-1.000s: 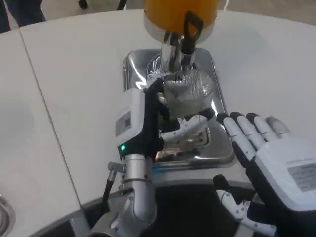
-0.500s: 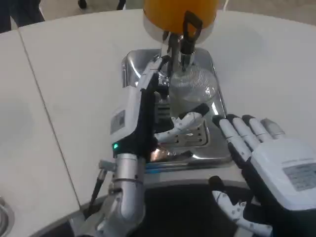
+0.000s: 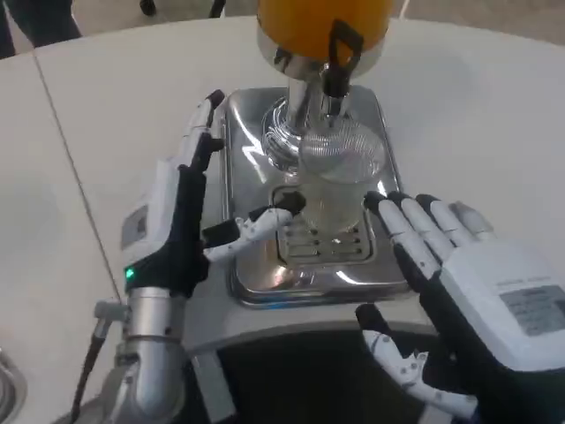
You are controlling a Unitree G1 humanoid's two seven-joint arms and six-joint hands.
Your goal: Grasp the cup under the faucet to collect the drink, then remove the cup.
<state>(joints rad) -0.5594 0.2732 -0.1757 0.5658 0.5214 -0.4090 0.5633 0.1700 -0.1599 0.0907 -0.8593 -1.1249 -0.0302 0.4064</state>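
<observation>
White tabletop [image 3: 97, 132] fills the frame, with a dark seam running down its left side. We see a grey label on the back of each hand, but the print on both is too small and blurred to read. One clear ribbed cup [image 3: 340, 177] stands upright at frame centre on the slotted grate of one shiny steel drip tray [image 3: 243, 119], directly below the black-handled faucet [image 3: 335, 53] of one orange drink dispenser [image 3: 322, 22] at the top edge. Our left hand [image 3: 177, 212] sits to the left of the tray, fingers spread and pointing up-frame, holding nothing; its thumb reaches right over the tray toward the cup's base, and we cannot tell whether it touches the cup. Our right hand [image 3: 468, 283] lies at lower right, fingers extended and apart, with fingertips [image 3: 380, 205] just beside the cup's right side, holding nothing. A green light glows at the left wrist.
</observation>
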